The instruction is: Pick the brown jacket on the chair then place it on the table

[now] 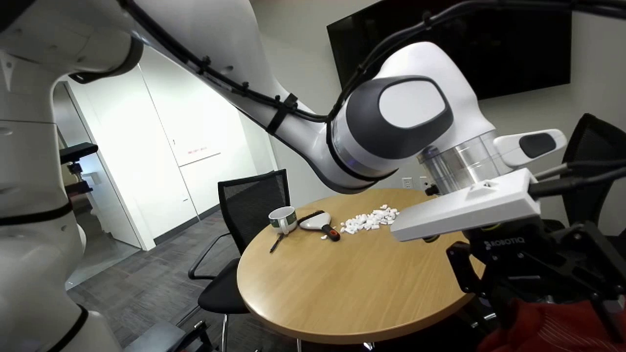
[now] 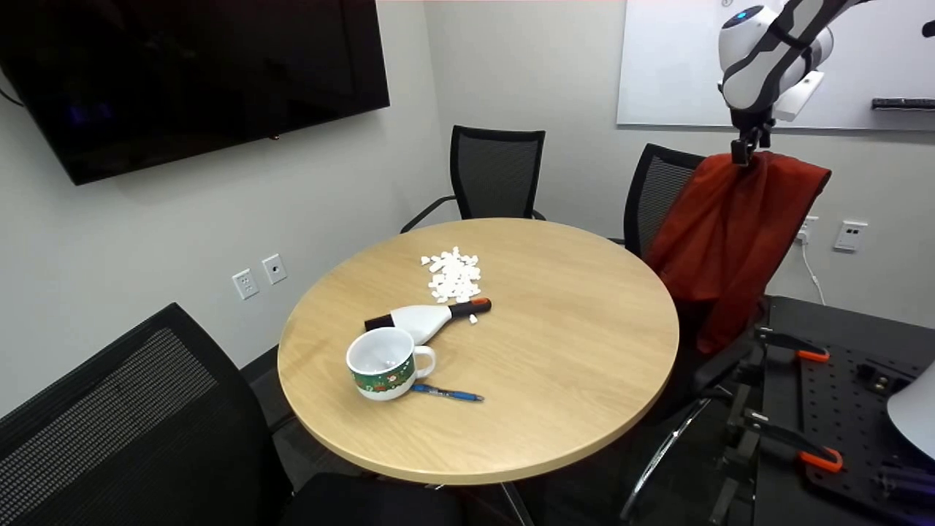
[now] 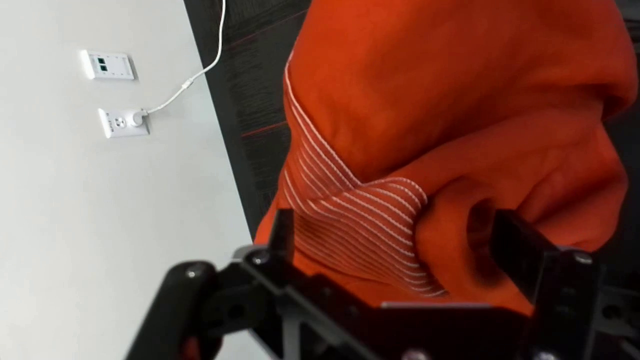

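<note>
The jacket hangs over the back of a mesh chair beside the worktop, its long axis running steeply down and its lower end narrowing. In an exterior view its upper corner juts to the right, while its left edge passes close by the worktop's rim; whether the two touch I cannot tell. In the wrist view the jaws stand spread and released, with white-striped cloth of the jacket lying between them. On the worktop, the brush, upright mug and pen sit together, with white pieces near the brush; a broad stretch of wood lies between them and the rim facing the jacket. A wall runs past one edge of the jacket.
</note>
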Robot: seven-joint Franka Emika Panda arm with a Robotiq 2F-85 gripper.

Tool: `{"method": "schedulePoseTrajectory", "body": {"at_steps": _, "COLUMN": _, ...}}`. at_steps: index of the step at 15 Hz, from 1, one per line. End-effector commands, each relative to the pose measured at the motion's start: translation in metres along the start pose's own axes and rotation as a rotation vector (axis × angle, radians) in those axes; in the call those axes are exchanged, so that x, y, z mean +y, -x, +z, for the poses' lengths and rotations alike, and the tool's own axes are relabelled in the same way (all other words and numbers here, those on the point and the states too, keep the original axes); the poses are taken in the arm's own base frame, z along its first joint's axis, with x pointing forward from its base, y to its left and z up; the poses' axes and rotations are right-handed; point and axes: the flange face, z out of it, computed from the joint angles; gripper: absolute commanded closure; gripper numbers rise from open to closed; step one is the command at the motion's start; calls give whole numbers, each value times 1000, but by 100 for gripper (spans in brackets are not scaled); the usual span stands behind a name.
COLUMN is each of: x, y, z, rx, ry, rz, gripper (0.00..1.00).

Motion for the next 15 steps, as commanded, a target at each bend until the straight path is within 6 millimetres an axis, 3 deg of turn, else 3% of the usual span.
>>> {"method": "schedulePoseTrajectory", "body": {"at_steps": 1, "x": -3, "y": -7, "z": 6, "rx": 51, "ry": 3, "rz": 5, "gripper": 0}}
{"method": "schedulePoseTrajectory", "body": {"at_steps": 5, "x": 6, "y": -7, "z": 9, "rx": 74, "ry": 38, "rz": 46, "gripper": 0}}
{"method": "schedulePoseTrajectory", "body": {"at_steps": 6, "x": 10, "y": -3, "z": 7, "rx": 79, "ry": 39, "rz": 49, "gripper": 25}}
{"method": "schedulePoseTrajectory", "body": {"at_steps": 7, "x": 14, "y": -1, "z": 6, "rx": 85, "ry": 42, "rz": 55, "gripper": 26}}
{"method": "schedulePoseTrajectory", "body": {"at_steps": 15, "x": 18, "y": 3, "z": 1, "rx": 73, "ry": 46, "rz": 57, "gripper": 87}}
